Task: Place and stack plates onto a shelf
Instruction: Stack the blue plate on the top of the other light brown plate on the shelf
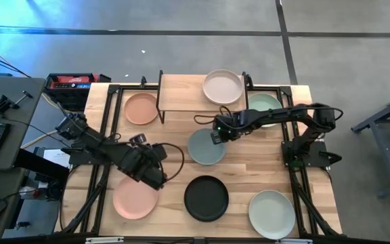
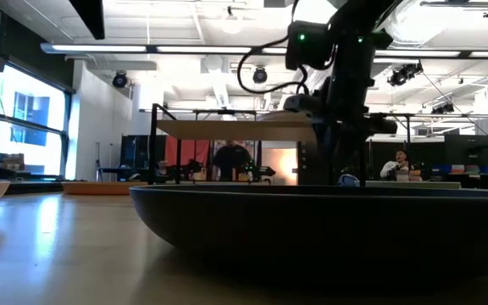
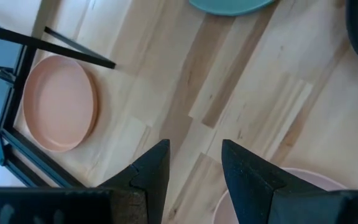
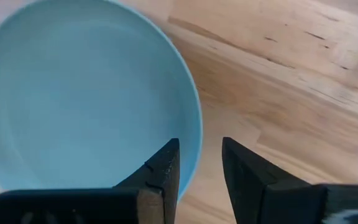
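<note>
Pincers, as you see them: right pincer (image 4: 199, 163) hovers with fingers apart over the grey-blue plate's (image 1: 206, 146) rim, mid-tabletop (image 1: 263, 173). Left pincer (image 3: 194, 163) gapes above bare tabletop between plates. White plate (image 1: 223, 86) sits on the shelf (image 1: 181, 95).

In the low view a dark round plate (image 2: 329, 229) fills the lower frame — cut off at the right edge — and hides most of the table behind it. The pale green round plate (image 1: 265, 103) at upper right of the high view lies partly under the right arm. In the left wrist view a grey-blue plate (image 3: 229, 6) is cropped by the top edge.
</note>
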Robot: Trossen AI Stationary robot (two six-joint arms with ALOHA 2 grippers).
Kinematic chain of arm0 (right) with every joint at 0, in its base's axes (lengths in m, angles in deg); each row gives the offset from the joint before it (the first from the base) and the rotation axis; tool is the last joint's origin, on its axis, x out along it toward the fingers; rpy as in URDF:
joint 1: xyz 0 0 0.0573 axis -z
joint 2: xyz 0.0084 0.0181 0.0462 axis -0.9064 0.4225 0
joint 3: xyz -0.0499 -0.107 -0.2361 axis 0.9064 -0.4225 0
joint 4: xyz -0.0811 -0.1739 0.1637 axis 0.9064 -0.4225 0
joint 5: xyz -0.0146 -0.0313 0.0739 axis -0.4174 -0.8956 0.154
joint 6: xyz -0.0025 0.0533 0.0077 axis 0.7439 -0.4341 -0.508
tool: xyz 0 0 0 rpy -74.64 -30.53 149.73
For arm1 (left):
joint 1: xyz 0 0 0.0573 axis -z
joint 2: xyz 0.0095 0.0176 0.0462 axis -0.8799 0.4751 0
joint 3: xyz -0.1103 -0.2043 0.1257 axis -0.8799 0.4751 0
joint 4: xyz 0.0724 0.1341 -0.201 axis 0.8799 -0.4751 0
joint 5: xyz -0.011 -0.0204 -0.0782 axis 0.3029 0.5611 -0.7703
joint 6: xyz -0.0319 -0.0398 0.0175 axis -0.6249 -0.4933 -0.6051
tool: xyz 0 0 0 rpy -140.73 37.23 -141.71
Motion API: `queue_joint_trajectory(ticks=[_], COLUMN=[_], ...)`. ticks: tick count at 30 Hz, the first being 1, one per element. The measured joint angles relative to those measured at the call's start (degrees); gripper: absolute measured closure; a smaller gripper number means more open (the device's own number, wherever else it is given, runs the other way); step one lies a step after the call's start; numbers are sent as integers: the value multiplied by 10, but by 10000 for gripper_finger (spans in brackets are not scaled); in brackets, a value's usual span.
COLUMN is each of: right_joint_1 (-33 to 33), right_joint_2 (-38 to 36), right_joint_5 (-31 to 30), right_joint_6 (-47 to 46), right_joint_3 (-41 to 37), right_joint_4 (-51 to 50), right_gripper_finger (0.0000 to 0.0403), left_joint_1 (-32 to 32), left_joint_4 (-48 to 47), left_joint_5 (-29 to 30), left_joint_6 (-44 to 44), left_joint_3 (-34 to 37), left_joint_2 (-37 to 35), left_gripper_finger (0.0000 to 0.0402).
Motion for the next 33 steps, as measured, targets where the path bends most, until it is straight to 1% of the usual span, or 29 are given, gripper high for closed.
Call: queue_joint_trajectory(ticks=[4, 14, 24, 30, 33], right_joint_1=[7, 19, 21, 16, 14], right_joint_2=[21, 61, 76, 87, 87], right_joint_5=[14, 19, 21, 41, 49], right_joint_6=[21, 44, 52, 49, 46], right_joint_3=[0, 0, 1, 1, 1], right_joint_4=[22, 30, 42, 52, 55], right_gripper_finger=[305, 305, 305, 305, 317], left_joint_1=[-13, -36, -49, -49, -49], left_joint_4=[0, 0, -1, 1, 0], left_joint_5=[1, 0, 1, 1, 1], left_joint_6=[1, 25, 36, 37, 37], left_joint_3=[0, 0, 0, 0, 0], left_joint_2=[0, 0, 0, 0, 0], left_gripper_finger=[268, 268, 268, 268, 268])
